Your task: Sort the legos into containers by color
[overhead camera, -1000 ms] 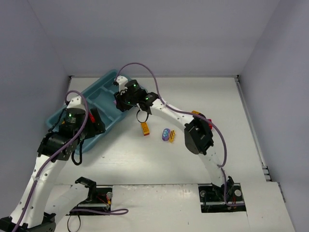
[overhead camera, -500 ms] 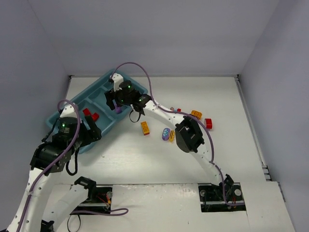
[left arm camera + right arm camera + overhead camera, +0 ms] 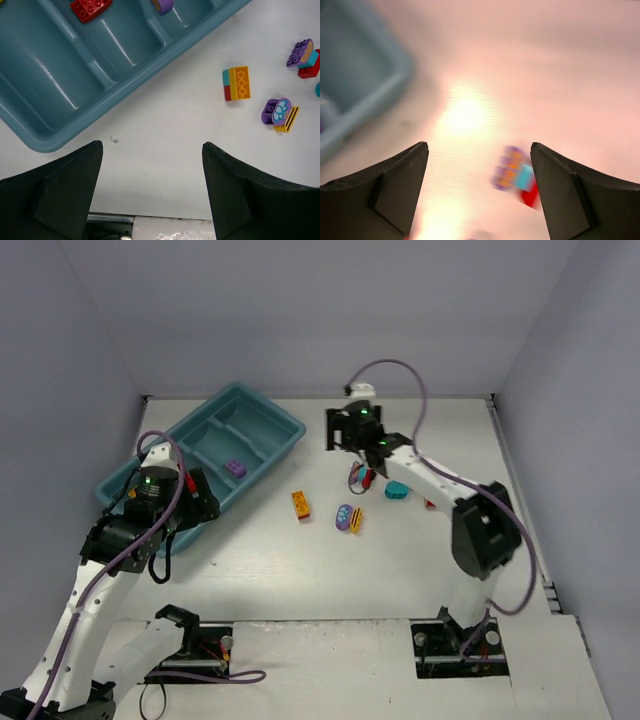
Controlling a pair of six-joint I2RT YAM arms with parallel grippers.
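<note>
The teal-blue tray (image 3: 285, 423) of containers lies at the left, and a purple lego (image 3: 235, 468) sits in one compartment. In the left wrist view a red lego (image 3: 90, 7) lies in the compartment beside it. Loose legos on the table: an orange-red-teal one (image 3: 301, 505), a purple-and-yellow pair (image 3: 349, 518), a teal one (image 3: 397, 490) and a purple-teal-red cluster (image 3: 362, 477). My right gripper (image 3: 338, 435) hangs open and empty above the table, just behind that cluster (image 3: 515, 175). My left gripper (image 3: 198, 502) is open and empty by the tray's near side.
The left wrist view shows the tray's rim (image 3: 75, 130) just ahead of my open left gripper (image 3: 152, 146), with bare white table under it. The right wrist view is blurred; the tray (image 3: 355, 75) shows at its upper left. Grey walls close in the table.
My right gripper has opened, left the purple lego in the tray and swung right to above the loose legos. The left arm has shifted slightly beside the tray.
</note>
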